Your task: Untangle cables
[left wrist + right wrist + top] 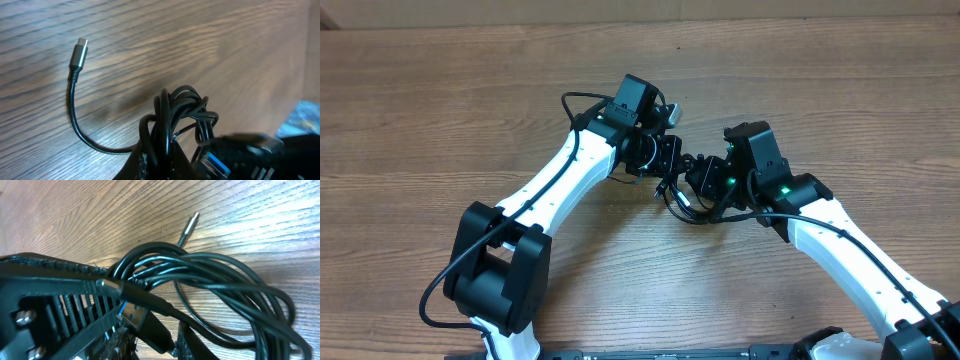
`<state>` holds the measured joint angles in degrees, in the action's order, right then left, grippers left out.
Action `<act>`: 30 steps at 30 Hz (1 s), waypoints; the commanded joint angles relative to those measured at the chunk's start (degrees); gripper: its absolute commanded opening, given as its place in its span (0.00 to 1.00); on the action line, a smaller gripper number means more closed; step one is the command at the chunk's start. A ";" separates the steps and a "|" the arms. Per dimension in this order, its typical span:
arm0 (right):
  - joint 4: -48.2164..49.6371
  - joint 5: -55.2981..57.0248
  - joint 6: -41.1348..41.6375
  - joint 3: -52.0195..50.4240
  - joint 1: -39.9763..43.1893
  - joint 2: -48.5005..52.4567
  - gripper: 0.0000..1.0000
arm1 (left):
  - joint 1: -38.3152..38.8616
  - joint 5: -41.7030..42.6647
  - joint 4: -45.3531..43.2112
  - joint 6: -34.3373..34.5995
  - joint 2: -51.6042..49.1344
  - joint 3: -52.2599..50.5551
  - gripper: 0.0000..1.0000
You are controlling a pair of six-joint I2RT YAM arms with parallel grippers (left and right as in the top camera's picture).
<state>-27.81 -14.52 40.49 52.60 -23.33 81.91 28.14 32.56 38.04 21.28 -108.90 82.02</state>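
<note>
The thin black cables [688, 208] are bunched in a loose bundle at the tips of the left gripper [669, 165], which is clamped on them over the brown wooden table [440, 100]. One silver-tipped plug [79, 51], shown clearly only by the wrist views, is pointed lengthwise away from that gripper. The right gripper [699, 179] is met just beside the bundle; its grip cannot be told.

Your work surface [440, 100] is brown wood-grain board. In the overhead view the grain runs mostly side to side, with darker streaks. A paler band [620, 12] runs along the far edge. Lighting is even, and both wrist views show a soft glare on the finish.
</note>
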 commanded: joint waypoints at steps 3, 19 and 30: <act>-1.01 2.95 0.20 1.38 0.33 -0.11 0.26 | -2.21 11.37 -2.82 -3.28 -0.09 0.22 0.04; -0.70 2.93 0.20 1.38 0.33 -0.13 0.30 | -9.09 28.28 -7.98 3.23 -0.09 0.22 0.04; -1.36 1.57 0.02 4.87 0.44 -3.04 0.41 | -9.44 23.74 -8.31 5.09 -0.09 0.22 0.04</act>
<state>-28.75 -13.32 40.45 54.43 -23.33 81.67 19.38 55.35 30.06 24.10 -108.92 82.02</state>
